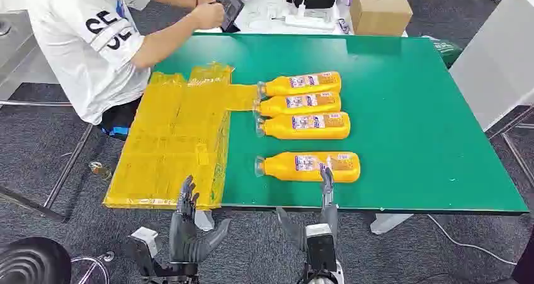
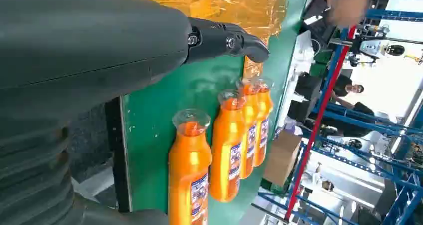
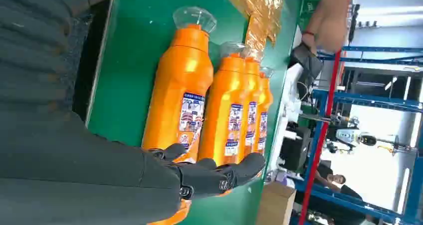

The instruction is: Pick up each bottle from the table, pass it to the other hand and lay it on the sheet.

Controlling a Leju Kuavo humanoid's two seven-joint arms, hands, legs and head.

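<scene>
Right hand (image 1: 325,199) waits still with fingers spread, holding nothing, above the counter. Left hand (image 1: 186,224) waits open and empty. All four bottles lie off the yellow sheet (image 1: 170,145); nothing delivered yet.

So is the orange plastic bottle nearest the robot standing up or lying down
Lying down. The nearest orange plastic bottle rests on its side on the green table, clear cap toward the yellow sheet.
</scene>
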